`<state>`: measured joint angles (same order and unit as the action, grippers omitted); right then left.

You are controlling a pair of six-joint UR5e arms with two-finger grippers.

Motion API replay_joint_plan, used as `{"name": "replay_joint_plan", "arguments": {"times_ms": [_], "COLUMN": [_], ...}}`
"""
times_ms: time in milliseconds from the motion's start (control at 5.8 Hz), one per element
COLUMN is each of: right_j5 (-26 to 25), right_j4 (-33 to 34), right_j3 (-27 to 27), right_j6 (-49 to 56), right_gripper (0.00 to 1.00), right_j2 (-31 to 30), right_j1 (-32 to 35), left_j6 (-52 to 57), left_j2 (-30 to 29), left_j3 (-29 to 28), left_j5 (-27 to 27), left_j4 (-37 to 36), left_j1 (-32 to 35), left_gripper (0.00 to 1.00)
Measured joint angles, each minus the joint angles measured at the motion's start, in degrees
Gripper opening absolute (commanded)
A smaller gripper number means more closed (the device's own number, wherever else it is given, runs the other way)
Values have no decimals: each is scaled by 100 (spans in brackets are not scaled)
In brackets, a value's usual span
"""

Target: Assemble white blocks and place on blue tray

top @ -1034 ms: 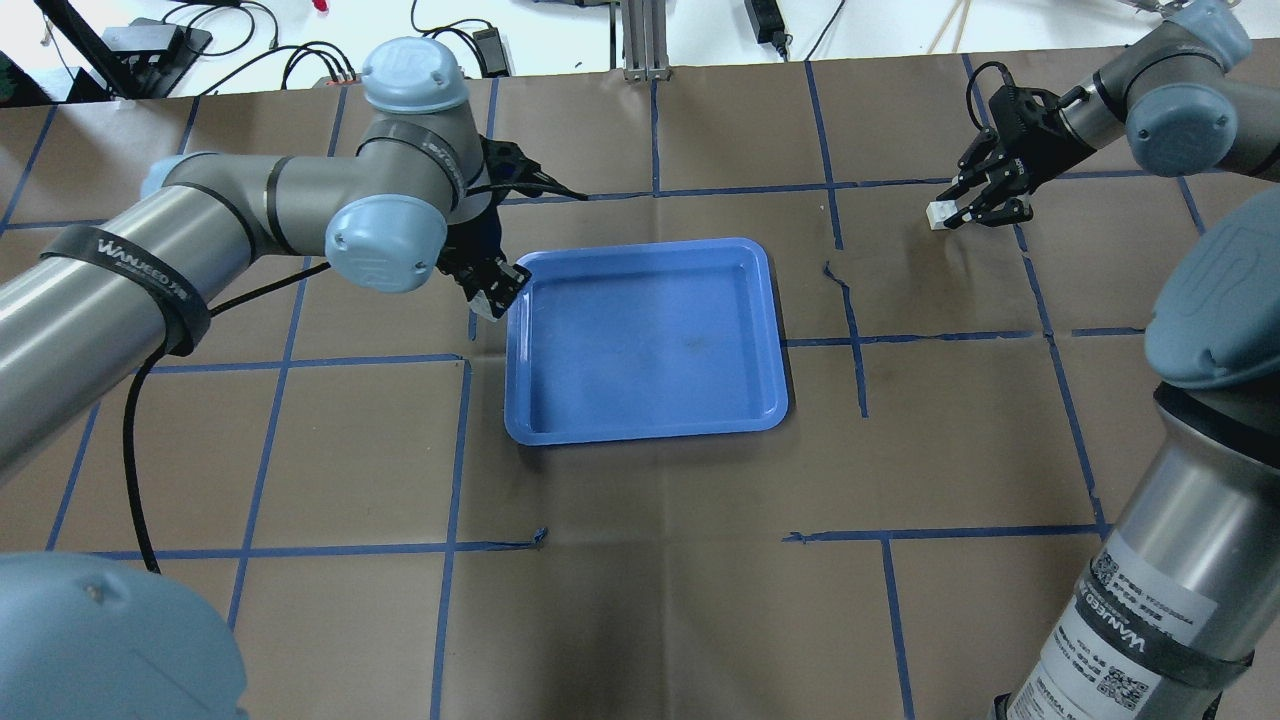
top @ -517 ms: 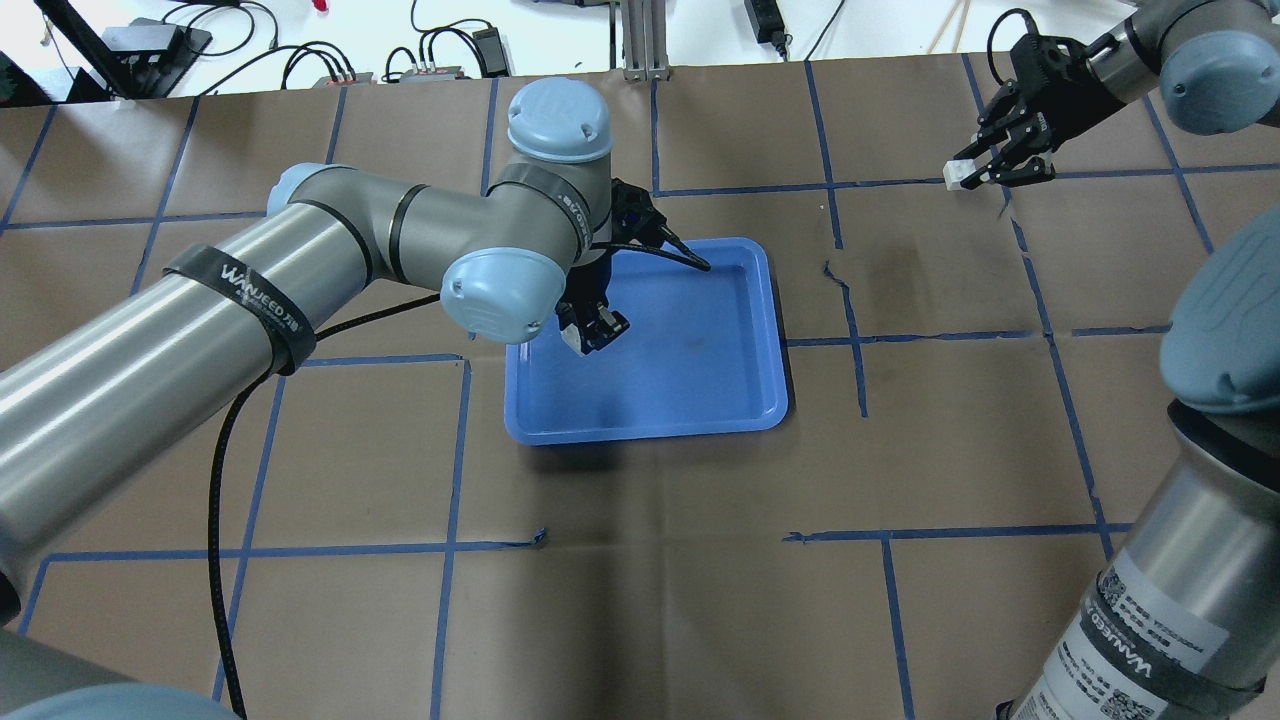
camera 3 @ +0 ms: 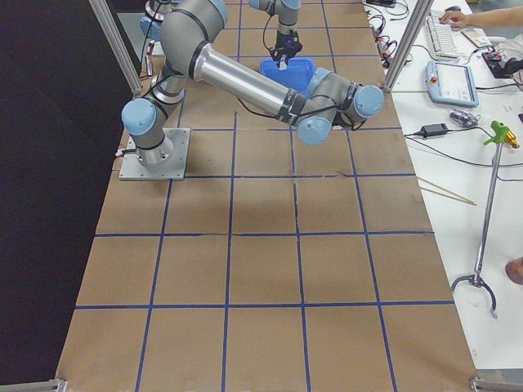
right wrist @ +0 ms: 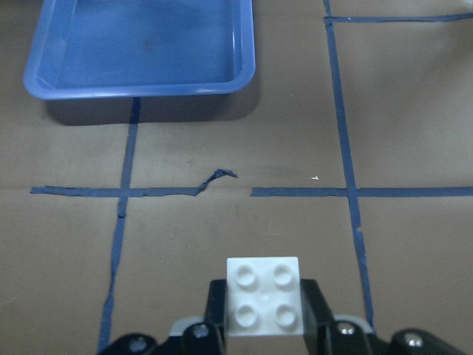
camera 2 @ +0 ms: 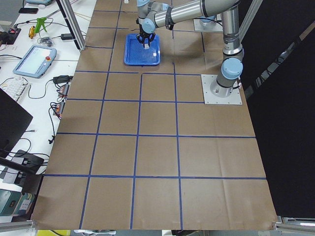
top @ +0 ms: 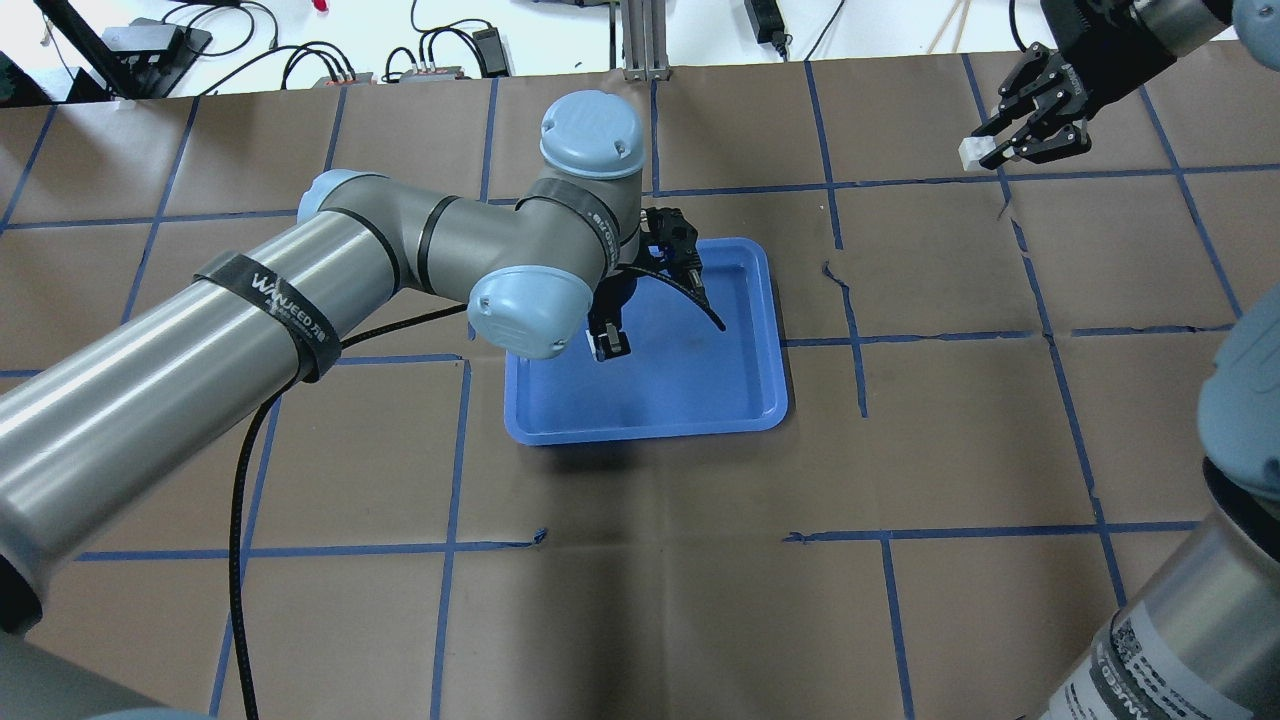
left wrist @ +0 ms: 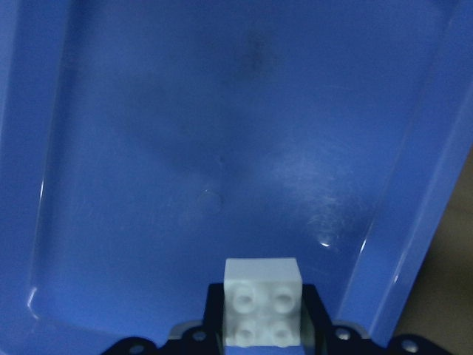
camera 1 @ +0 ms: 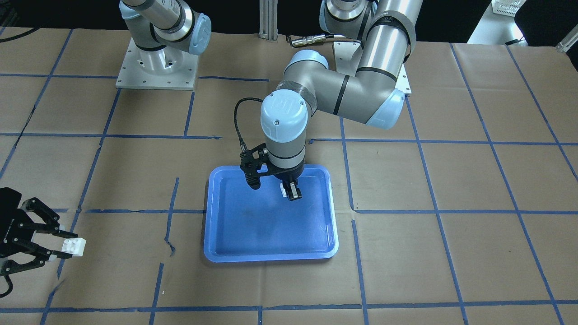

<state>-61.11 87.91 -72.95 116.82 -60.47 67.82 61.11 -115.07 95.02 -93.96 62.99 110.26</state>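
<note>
- The first white block is showing its studs at the left wrist view's bottom centre, and the left gripper is pinching it over the blue tray at mid-frame.
- The right gripper is clamping the second white block in the overhead view's upper right, above the paper-covered table and well apart from the tray.

Right hand partly past front view's left edge; white blocks indistinct in both side views.
</note>
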Motion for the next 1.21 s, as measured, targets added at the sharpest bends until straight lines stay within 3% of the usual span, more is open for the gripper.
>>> {"name": "replay_joint_plan", "arguments": {"times_ms": [345,1034,1207], "right_j5": [-25,19,23], "right_j4": [-341,-258,-260], "right_j3": [-413,-731,-741], "right_j6": [91,278,276], "right_gripper": [25,25,25], "right_j2": [-507,-667,-668], "right_j1": [9,12,15], "left_j6": [1162,1256,1255], "left_j2": [-122,-416,-428], "left_j3": [109,350,472], "left_j5": [3,19,24], "left_j4": [-403,-954,-1169], "left_j1": [4,4,5], "left_gripper": [13,22,53]}}
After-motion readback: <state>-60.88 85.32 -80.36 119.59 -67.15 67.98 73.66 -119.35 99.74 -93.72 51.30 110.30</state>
